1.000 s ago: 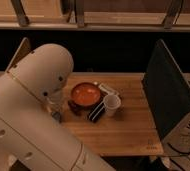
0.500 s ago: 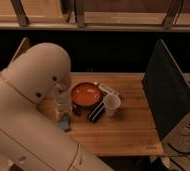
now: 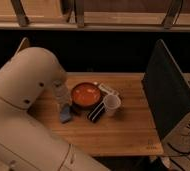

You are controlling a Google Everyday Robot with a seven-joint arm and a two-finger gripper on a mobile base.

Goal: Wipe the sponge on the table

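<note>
Blue-grey and flat, the sponge (image 3: 66,116) is seen on the light wooden table (image 3: 125,134), just left of and slightly nearer the camera than the orange bowl (image 3: 85,94). The gripper (image 3: 63,104) is found directly left of the orange bowl, lowered over the sponge from the bulky white arm (image 3: 28,85), so that its tip meets the sponge's top edge. The gripper is clenched on the sponge. No streak, wet trace or cleared patch can be made out on the planks, so how much of the table has been wiped is not settled. The scene would fit a sponge in the middle or at the end of a stroke. What can be judged is that the sponge is kept in contact with the tabletop, with bare wood left around it to the front. To the right of the orange bowl, a black striped object (image 3: 96,112) and a white cup (image 3: 111,104) are seen close together, with a dark upright panel (image 3: 169,95) farther right.
</note>
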